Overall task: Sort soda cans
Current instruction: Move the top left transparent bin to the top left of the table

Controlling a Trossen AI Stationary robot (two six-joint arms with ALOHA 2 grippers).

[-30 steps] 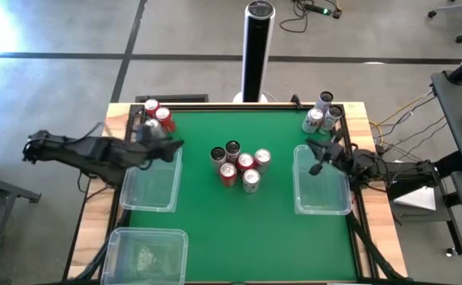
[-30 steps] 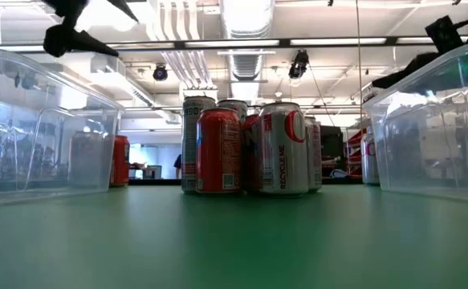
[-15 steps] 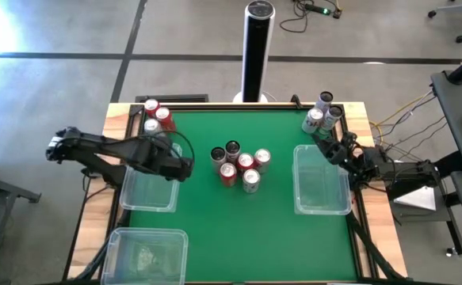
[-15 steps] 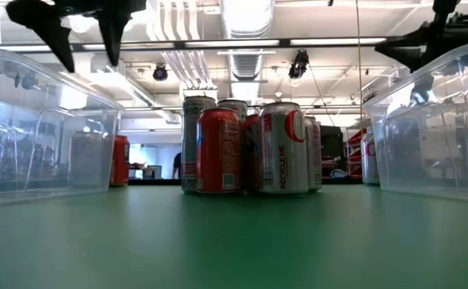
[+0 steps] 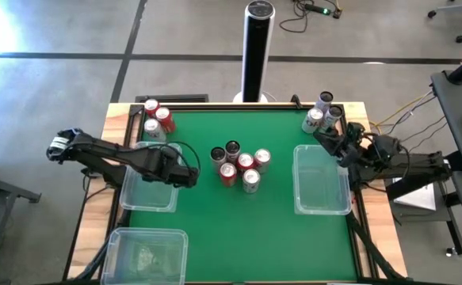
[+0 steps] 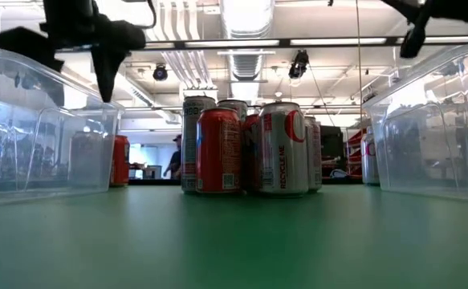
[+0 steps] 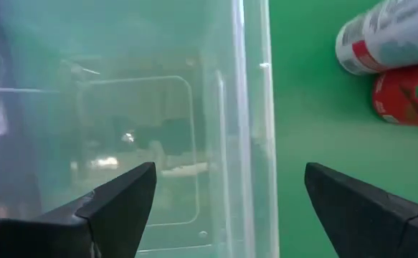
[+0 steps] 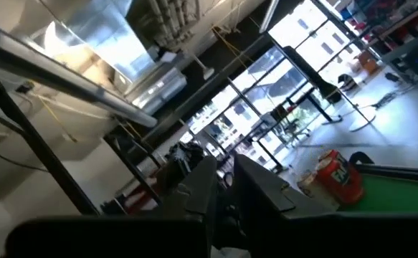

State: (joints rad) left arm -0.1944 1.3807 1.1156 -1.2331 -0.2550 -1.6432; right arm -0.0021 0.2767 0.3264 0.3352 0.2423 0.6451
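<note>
A cluster of six soda cans (image 5: 239, 165) stands upright at the green table's (image 5: 215, 229) centre. The left gripper (image 5: 188, 176), fingers spread apart, hovers over a clear bin's (image 5: 148, 192) inner edge. The right gripper (image 5: 326, 134), fingers together, hangs beside three cans (image 5: 322, 112) at the far right corner. Three more cans (image 5: 156, 117) stand at the far left corner.

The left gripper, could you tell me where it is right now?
In the high view, the left gripper hangs open between the left bin and the central cans.
</note>
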